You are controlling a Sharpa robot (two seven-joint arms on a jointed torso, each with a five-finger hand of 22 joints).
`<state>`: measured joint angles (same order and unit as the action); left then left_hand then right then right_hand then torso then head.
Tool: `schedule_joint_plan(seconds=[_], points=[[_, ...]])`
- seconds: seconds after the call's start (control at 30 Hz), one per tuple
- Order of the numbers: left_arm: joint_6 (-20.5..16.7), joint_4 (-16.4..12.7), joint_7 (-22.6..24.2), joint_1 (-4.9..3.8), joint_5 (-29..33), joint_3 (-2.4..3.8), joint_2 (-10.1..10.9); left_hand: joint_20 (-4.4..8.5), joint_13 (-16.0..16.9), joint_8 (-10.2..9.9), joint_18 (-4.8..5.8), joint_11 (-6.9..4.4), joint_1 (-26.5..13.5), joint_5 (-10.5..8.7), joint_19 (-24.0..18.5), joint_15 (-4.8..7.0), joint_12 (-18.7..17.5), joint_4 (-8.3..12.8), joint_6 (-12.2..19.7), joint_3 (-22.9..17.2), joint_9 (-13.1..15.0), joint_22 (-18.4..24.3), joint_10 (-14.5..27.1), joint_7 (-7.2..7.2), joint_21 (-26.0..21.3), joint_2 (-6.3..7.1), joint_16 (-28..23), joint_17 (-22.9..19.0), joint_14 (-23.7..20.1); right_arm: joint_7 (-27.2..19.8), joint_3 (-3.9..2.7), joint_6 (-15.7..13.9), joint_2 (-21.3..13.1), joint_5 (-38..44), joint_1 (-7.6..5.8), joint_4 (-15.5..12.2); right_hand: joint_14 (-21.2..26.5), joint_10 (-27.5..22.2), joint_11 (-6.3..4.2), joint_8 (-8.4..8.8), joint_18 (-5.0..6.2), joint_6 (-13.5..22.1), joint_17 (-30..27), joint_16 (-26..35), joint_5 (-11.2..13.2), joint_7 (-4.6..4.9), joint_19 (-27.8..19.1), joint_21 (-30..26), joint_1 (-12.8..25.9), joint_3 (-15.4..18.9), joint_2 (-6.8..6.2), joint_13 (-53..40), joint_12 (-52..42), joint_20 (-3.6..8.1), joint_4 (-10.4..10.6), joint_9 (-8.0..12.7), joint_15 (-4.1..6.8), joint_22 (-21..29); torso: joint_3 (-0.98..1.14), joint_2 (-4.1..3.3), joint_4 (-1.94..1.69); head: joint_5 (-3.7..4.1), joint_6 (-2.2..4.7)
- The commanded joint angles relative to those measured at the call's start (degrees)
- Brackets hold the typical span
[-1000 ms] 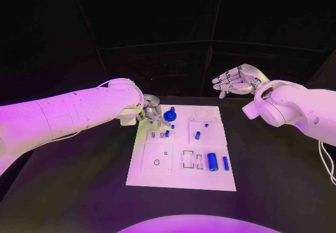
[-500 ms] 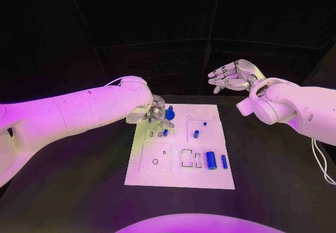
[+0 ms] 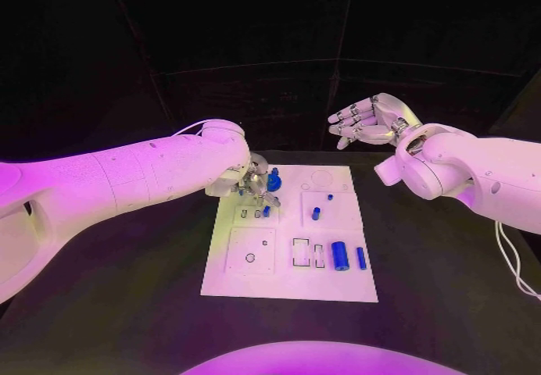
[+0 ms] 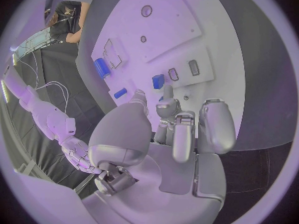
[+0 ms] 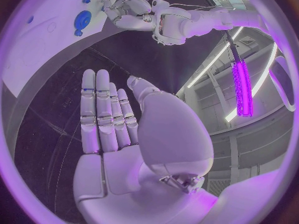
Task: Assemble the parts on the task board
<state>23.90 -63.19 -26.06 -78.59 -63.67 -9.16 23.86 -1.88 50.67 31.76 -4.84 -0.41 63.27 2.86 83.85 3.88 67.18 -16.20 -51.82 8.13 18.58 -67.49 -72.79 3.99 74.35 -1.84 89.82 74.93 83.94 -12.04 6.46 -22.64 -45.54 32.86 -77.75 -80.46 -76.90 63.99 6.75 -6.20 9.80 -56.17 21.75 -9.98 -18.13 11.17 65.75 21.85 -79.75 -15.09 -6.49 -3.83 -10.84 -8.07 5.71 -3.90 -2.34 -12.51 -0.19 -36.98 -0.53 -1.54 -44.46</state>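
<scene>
Left hand [image 3: 254, 184] has moved a little nearer along the white board's [image 3: 282, 285] far-left corner, fingers curled beside the round blue part [image 3: 273, 184]; whether it grips the part cannot be told. Right hand [image 3: 367, 121] stays raised, fingers together, holding nothing; placement appears unfinished

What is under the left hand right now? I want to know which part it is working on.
The left hand hovers over the task board's far left corner, beside a round blue part. Whatever lies beneath its fingers is covered.
</scene>
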Motion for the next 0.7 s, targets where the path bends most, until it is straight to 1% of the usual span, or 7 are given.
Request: schedule_joint_plan(seconds=[0.03,0.2,0.27,0.37,0.43,0.53,0.7], points=[[2.24,0.47,-1.29,0.09,-0.49,0.06,-0.37,0.22,0.18,0.26,0.5,0.18,0.94,-0.15,0.37,0.25,0.1,0.22,0.4,0.28,0.08,-0.08,0.12,0.19,0.29,-0.19,0.18,15.07,6.06,-0.1,-0.06,0.56,0.23,-0.32,-0.14,-0.02,-0.44,0.3,0.1,0.36,0.69,0.07,-0.12,0.34,-0.27,-0.01,0.49,-0.26,-0.3,0.22,0.38,0.13,0.39,0.17,-0.28,0.0,0.01,0.13,0.02,0.03,-0.03,-0.13,-0.09],[2.59,1.09,-1.58,0.31,-0.49,0.06,-0.7,0.2,0.21,0.27,0.5,0.2,1.15,-0.15,0.36,0.23,0.1,0.27,0.41,0.36,0.09,-0.1,0.13,0.21,0.3,-0.22,0.18,15.07,6.06,0.19,-0.06,0.73,0.36,-0.28,-0.14,0.14,-0.53,-0.09,0.27,0.66,0.65,0.56,-0.35,0.72,-0.15,0.19,0.67,-0.52,-0.75,0.28,0.03,0.26,0.63,0.21,-0.82,0.07,-0.05,0.34,0.02,0.11,0.02,-0.2,-0.27],[2.76,1.3,-1.73,0.41,-0.49,0.06,-0.84,0.19,0.23,0.27,0.5,0.2,1.19,-0.15,0.36,0.23,0.11,0.28,0.42,0.37,0.1,-0.13,0.13,0.21,0.32,-0.22,0.18,15.07,6.06,0.26,-0.06,0.8,0.37,-0.27,-0.14,0.16,-0.53,-0.13,0.29,0.69,0.64,0.6,-0.38,0.77,-0.12,0.21,0.67,-0.56,-0.78,0.3,0.0,0.27,0.65,0.21,-0.86,0.08,-0.06,0.37,0.06,0.1,0.0,-0.26,-0.28],[2.95,1.48,-1.94,0.55,-0.49,0.06,-0.99,0.18,0.31,0.28,0.53,0.21,1.3,-0.15,0.38,0.22,0.15,0.31,0.42,0.42,0.11,-0.27,0.11,0.22,0.42,-0.22,0.18,15.07,6.06,0.42,-0.06,1.05,0.44,-0.15,-0.14,0.3,-0.51,-0.2,0.32,0.72,0.63,0.66,-0.43,0.87,-0.09,0.24,0.68,-0.63,-0.84,0.3,-0.02,0.28,0.68,0.2,-0.94,0.08,-0.09,0.42,0.1,0.08,-0.03,-0.3,-0.19],[3.03,1.53,-2.0,0.61,-0.49,0.06,-1.07,0.17,0.34,0.28,0.52,0.21,1.38,-0.15,0.37,0.22,0.16,0.33,0.43,0.45,0.11,-0.26,0.1,0.23,0.41,-0.24,0.18,15.07,6.06,0.52,-0.06,1.19,0.48,-0.05,-0.14,0.42,-0.46,-0.28,0.36,0.75,0.6,0.7,-0.49,0.97,-0.04,0.27,0.65,-0.71,-0.84,0.34,-0.06,0.28,0.73,0.18,-0.98,0.08,-0.13,0.47,0.06,0.07,-0.04,-0.3,-0.25],[3.11,1.58,-1.89,0.66,-0.49,0.06,-1.12,0.14,0.41,0.3,0.52,0.23,1.73,-0.14,0.35,0.19,0.19,0.43,0.45,0.5,0.14,-0.29,0.11,0.24,0.43,-0.35,0.18,15.07,6.06,0.61,-0.06,1.35,0.57,0.02,-0.14,0.58,-0.43,-0.33,0.4,0.77,0.59,0.73,-0.53,1.05,0.0,0.3,0.63,-0.77,-0.83,0.36,-0.05,0.29,0.76,0.17,-1.0,0.07,-0.16,0.51,0.13,0.08,-0.05,-0.42,-0.31],[2.95,1.52,-1.23,0.7,-0.49,0.06,-1.21,0.07,0.47,0.35,0.52,0.27,2.55,-0.14,0.32,0.15,0.18,0.73,0.48,0.57,0.2,-0.46,0.16,0.28,0.54,-0.56,0.18,15.07,6.06,0.6,-0.05,1.54,0.77,0.08,-0.14,1.06,-0.42,-0.36,0.39,0.77,0.6,0.71,-0.66,1.27,-0.04,0.3,0.63,-0.93,-1.17,0.22,0.07,0.28,0.78,0.19,-1.28,0.04,-0.16,0.62,0.11,0.06,-0.03,-0.41,-0.39]])
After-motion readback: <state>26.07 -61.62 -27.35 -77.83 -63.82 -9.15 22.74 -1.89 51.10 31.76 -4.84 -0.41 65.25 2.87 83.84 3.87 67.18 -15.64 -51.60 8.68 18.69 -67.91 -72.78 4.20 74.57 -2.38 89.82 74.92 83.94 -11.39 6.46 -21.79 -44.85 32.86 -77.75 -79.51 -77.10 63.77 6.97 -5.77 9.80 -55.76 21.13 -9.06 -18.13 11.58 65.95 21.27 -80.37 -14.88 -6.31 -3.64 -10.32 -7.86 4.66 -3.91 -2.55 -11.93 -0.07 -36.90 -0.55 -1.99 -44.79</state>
